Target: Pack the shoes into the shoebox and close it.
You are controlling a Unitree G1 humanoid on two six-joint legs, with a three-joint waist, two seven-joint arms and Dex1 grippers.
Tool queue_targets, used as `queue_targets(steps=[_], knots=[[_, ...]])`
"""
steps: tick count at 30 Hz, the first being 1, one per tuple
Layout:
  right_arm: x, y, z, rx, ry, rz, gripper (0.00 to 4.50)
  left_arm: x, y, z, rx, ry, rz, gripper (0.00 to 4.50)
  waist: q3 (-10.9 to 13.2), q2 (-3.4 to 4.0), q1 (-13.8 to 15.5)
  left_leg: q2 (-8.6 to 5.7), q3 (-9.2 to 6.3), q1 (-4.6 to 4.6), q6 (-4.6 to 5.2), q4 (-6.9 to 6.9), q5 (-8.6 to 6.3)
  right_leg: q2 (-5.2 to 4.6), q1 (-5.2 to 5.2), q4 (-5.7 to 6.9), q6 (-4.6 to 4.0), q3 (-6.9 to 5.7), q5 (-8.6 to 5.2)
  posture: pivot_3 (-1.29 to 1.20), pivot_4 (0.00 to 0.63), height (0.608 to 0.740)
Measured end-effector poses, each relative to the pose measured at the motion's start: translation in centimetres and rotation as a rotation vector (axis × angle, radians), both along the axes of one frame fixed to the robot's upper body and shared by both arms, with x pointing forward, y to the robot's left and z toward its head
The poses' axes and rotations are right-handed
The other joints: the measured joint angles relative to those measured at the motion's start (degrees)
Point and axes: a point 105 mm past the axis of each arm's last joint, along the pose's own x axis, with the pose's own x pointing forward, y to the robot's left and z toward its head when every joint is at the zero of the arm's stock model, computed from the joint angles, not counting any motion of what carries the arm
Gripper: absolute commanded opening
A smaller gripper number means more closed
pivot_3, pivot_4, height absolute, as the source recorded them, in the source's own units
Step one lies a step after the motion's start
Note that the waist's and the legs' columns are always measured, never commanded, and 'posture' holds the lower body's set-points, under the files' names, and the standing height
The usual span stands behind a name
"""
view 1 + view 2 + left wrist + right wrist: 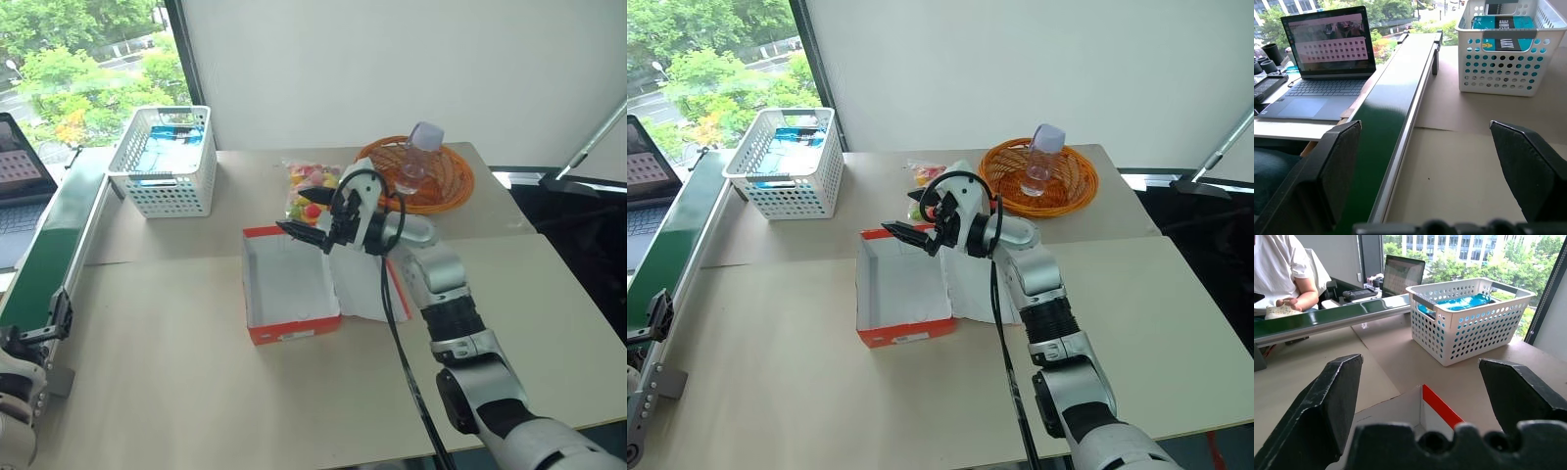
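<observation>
Head stereo pair looks forward and down over table (176,392), mid distance; both eyes share shoebox (291,286) at centre, white basket (165,160) upper left. Left wrist camera sits low, faces along green conveyor (1382,137) toward laptop (1322,63) and same basket, close. Right wrist camera hovers near shoebox corner, faces basket, seated person upper left.

table (176,382): beige, fills the frame's middle
shoebox (289,284): centre, open
white basket (167,162): upper left
orange basket (446,191): upper right of centre
sweets bag (309,186): above shoebox
</observation>
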Motion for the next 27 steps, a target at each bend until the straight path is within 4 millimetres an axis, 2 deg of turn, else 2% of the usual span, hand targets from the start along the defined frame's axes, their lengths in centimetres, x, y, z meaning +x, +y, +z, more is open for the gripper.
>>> queue_targets(steps=[8, 13, 17, 22, 27], knots=[[-0.8, 1.0, -1.1, -0.065, 0.008, 0.083, 4.44, -0.4, 0.2, -0.5, -0.037, -0.005, 0.018, 4.50, 0.0, 0.00, -0.1, 0.01, 0.00, 0.01, 0.00, 0.00, 0.00, 0.01, 0.00, 0.02, 0.00, 0.00, 0.00, 0.00, 0.150, 0.740], [-1.4, 1.7, -1.8, -0.083, 0.018, 0.147, 4.44, -1.3, 2.1, -1.4, -0.061, 0.009, 0.092, 4.50, 0.0, -0.01, -0.1, 0.00, 0.00, 0.01, 0.00, 0.00, 0.00, 0.00, 0.00, 0.00, 0.00, 0.00, 0.00, 0.00, 0.150, 0.740], [-1.3, 2.2, -1.8, -0.080, 0.013, 0.179, 4.44, -1.5, 3.0, -1.1, -0.049, -0.014, 0.119, 4.50, 0.0, -0.01, 0.0, 0.01, 0.00, 0.01, -0.01, 0.00, 0.00, 0.00, -0.01, 0.01, -0.01, -0.01, 0.00, 0.00, 0.150, 0.740], [-1.1, 2.9, -1.5, -0.074, -0.004, 0.192, 4.44, -1.4, 3.7, -1.0, -0.034, -0.019, 0.139, 4.50, 0.0, -0.01, 0.0, 0.01, 0.00, 0.01, -0.02, 0.00, -0.01, -0.01, -0.01, -0.01, -0.01, -0.02, 0.00, 0.00, 0.150, 0.740], [-0.8, 3.1, -2.2, -0.082, 0.007, 0.185, 4.44, -0.3, 3.9, -1.1, 0.002, 0.005, 0.142, 4.50, 0.0, -0.01, 0.1, 0.00, 0.00, 0.01, -0.03, 0.00, -0.01, -0.01, -0.01, 0.02, -0.02, -0.03, 0.00, 0.00, 0.150, 0.740]])
